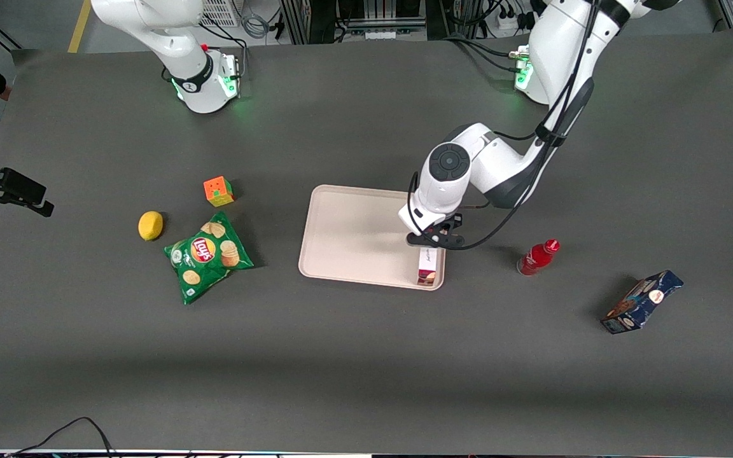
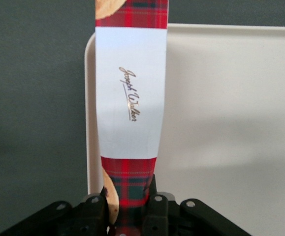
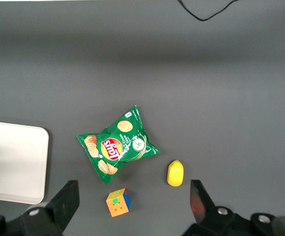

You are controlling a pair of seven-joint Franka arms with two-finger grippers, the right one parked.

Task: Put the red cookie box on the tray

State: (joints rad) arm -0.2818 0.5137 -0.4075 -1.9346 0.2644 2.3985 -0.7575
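Plainly, the red cookie box [image 2: 130,98], slim plaid carton with a white signed label, lies along the tray [image 2: 221,128] edge; the claw [image 2: 128,206] clamps its end.

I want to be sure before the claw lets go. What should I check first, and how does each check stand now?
1. Claw closed on the red cookie box at one end: ok.
2. Box over the tray: ok, along the edge toward the working arm's end of the table.
3. Box fully inside the low rim: cannot tell; the wrist view shows it running right along the rim.
4. Box resting on the tray floor: cannot tell.
5. Tray floor beside the box bare: ok.
6. Small red bottle apart from the tray: ok.
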